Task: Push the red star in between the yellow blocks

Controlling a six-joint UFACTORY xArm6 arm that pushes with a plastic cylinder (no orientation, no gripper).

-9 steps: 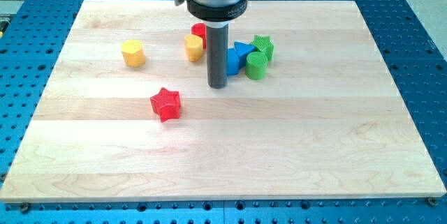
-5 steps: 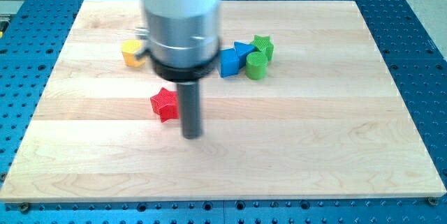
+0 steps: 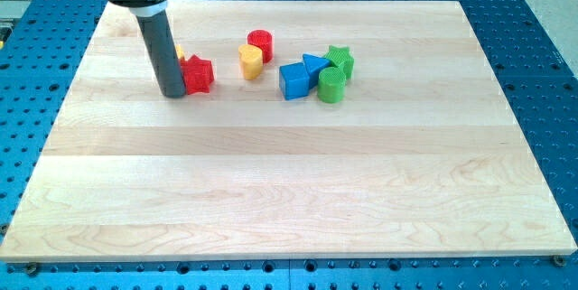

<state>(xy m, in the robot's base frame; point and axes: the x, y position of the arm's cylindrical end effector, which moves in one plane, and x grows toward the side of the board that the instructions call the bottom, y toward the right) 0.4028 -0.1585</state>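
The red star (image 3: 198, 75) lies on the wooden board (image 3: 289, 173) at the upper left. My tip (image 3: 173, 94) stands against its left side, touching it. The rod hides most of one yellow block (image 3: 180, 52); only a sliver shows just above the star. A second yellow block (image 3: 250, 61) stands to the star's right, a short gap away. The star sits between the two yellow blocks, slightly below their line.
A red cylinder (image 3: 260, 43) stands just above and right of the second yellow block. To the right is a cluster: a blue cube (image 3: 293, 81), a blue triangle (image 3: 315, 65), a green star (image 3: 340, 59) and a green cylinder (image 3: 331, 85).
The rod swept from the board's middle down past the star, then up and left. The red star has moved up from the middle left to beside the hidden yellow block.
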